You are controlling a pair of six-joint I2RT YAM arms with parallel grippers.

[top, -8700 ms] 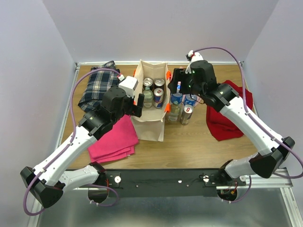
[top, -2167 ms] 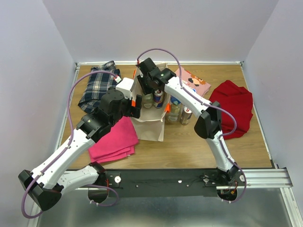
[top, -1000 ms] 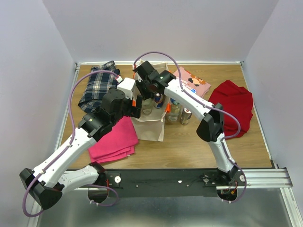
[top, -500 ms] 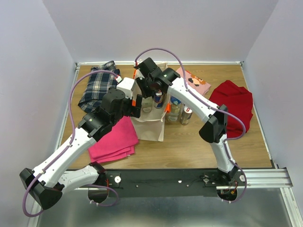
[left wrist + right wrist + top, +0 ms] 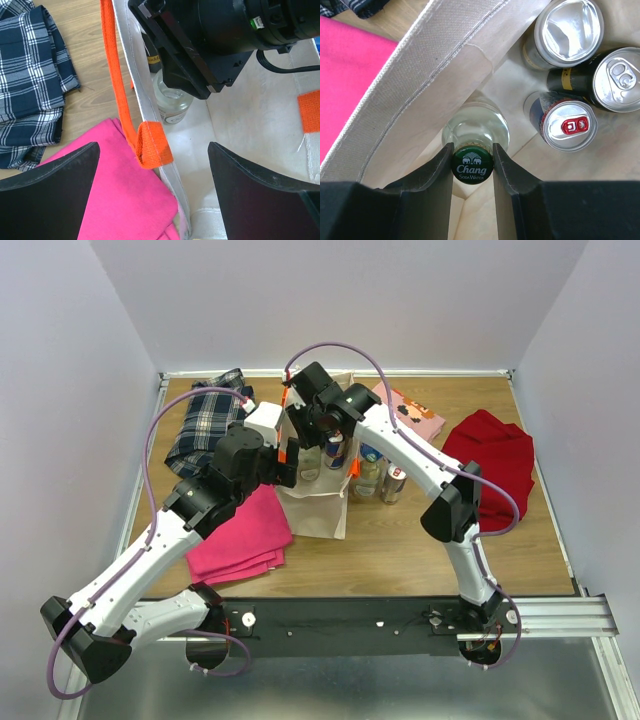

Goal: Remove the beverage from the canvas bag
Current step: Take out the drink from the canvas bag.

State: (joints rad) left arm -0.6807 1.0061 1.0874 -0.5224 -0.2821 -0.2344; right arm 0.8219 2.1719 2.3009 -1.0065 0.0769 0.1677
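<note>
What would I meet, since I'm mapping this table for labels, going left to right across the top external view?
Plaid cloth → canvas bag → drinks standing beside the bag → red cloth.

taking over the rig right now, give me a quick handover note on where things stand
The right end effector is down inside the tall beige canvas bag, shut on the green cap of the clear glass Chang bottle, which stands upright.
The left end effector is open, its fingers astride the bag's left wall and orange handle, gripping nothing.
Also in the bag: three cans beside the bottle.
Done: a few bottles and cans stand on the wooden table just right of the bag.
Left: lift the bottle out, then probably the cans.
</note>
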